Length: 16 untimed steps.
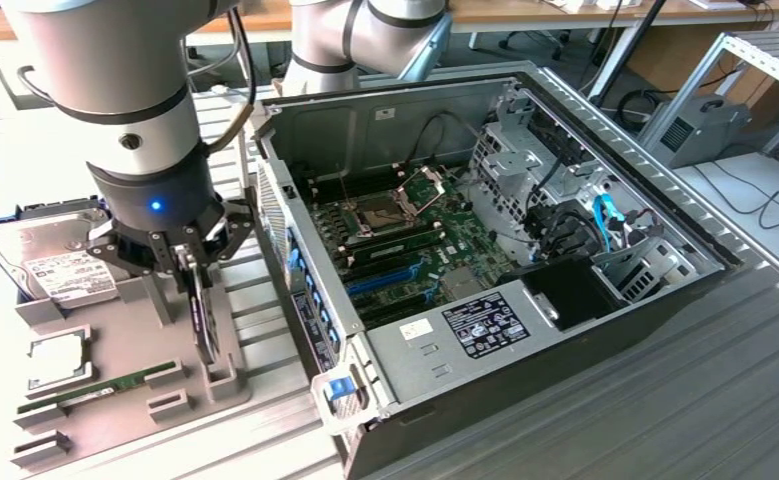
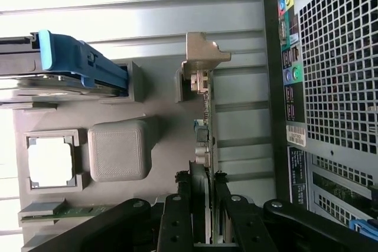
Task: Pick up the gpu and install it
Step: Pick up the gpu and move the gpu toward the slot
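The gpu (image 1: 204, 320) stands on edge in the grey holder tray (image 1: 122, 330), beside the open computer case (image 1: 496, 300). My gripper (image 1: 186, 262) comes down on it from above, shut on its upper edge. In the wrist view the thin card (image 2: 204, 122) runs away from my gripper (image 2: 202, 216) to its silver end bracket (image 2: 204, 57), with a black finger pressed on each side. Its lower edge looks level with the holder's slots. The motherboard (image 1: 403, 240) lies exposed inside the case.
On the tray also lie a hard drive (image 1: 62, 265) in a blue carrier (image 2: 77, 63), a square CPU (image 1: 58, 362) and a green memory stick (image 1: 96, 392). The case's perforated rear panel (image 2: 336, 57) stands close beside the card. Drive cages and cables (image 1: 589, 220) fill the case's far side.
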Tool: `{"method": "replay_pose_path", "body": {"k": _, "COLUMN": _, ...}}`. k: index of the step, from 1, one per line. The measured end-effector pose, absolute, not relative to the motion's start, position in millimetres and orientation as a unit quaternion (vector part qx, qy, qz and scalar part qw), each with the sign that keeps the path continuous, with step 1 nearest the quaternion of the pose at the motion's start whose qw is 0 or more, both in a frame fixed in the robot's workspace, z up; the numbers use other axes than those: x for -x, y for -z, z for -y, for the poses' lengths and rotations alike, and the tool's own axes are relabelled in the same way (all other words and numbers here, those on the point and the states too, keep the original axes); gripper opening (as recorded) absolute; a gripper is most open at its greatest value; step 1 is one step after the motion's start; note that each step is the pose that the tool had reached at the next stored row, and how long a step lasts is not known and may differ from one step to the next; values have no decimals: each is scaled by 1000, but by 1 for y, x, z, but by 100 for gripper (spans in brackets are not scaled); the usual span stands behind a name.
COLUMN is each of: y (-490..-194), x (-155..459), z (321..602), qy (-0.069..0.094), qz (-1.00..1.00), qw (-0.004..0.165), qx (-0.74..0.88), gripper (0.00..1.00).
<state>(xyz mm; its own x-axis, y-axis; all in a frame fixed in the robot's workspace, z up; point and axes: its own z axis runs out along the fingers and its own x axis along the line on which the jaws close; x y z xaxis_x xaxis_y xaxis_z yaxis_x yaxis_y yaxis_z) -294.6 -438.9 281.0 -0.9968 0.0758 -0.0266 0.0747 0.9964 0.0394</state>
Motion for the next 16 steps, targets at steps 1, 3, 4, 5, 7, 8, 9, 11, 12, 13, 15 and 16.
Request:
{"method": "replay_pose_path", "body": {"k": 1, "y": -281, "x": 295, "z": 439, "qy": -19, "qz": -999, "qw": 14, "qx": -38, "gripper": 27}}
{"method": "replay_pose_path", "body": {"k": 3, "y": -282, "x": 295, "z": 439, "qy": -19, "qz": -999, "qw": 14, "qx": -38, "gripper": 27}}
{"method": "replay_pose_path", "body": {"k": 4, "y": -283, "x": 295, "z": 439, "qy": -19, "qz": -999, "qw": 14, "qx": -38, "gripper": 27}}
{"method": "replay_pose_path", "body": {"k": 5, "y": -284, "x": 295, "z": 439, "qy": -19, "qz": -999, "qw": 14, "qx": -38, "gripper": 27}}
{"method": "replay_pose_path", "body": {"k": 7, "y": -285, "x": 295, "z": 439, "qy": -19, "qz": -999, "qw": 14, "qx": -38, "gripper": 27}}
{"method": "replay_pose_path", "body": {"k": 8, "y": -286, "x": 295, "z": 439, "qy": -19, "qz": -999, "qw": 14, "qx": -38, "gripper": 27}}
{"method": "replay_pose_path", "body": {"k": 9, "y": -286, "x": 295, "z": 439, "qy": -19, "qz": -999, "qw": 14, "qx": -38, "gripper": 27}}
{"method": "replay_pose_path", "body": {"k": 11, "y": -288, "x": 295, "z": 439, "qy": -19, "qz": -999, "qw": 14, "qx": -38, "gripper": 27}}
{"method": "replay_pose_path", "body": {"k": 12, "y": -289, "x": 295, "z": 439, "qy": -19, "qz": -999, "qw": 14, "qx": -38, "gripper": 27}}
{"method": "replay_pose_path", "body": {"k": 13, "y": -290, "x": 295, "z": 439, "qy": -19, "qz": -999, "qw": 14, "qx": -38, "gripper": 27}}
{"method": "replay_pose_path", "body": {"k": 15, "y": -291, "x": 295, "z": 439, "qy": -19, "qz": -999, "qw": 14, "qx": -38, "gripper": 27}}
{"method": "replay_pose_path", "body": {"k": 16, "y": -291, "x": 295, "z": 439, "qy": -19, "qz": -999, "qw": 14, "qx": -38, "gripper": 27}}
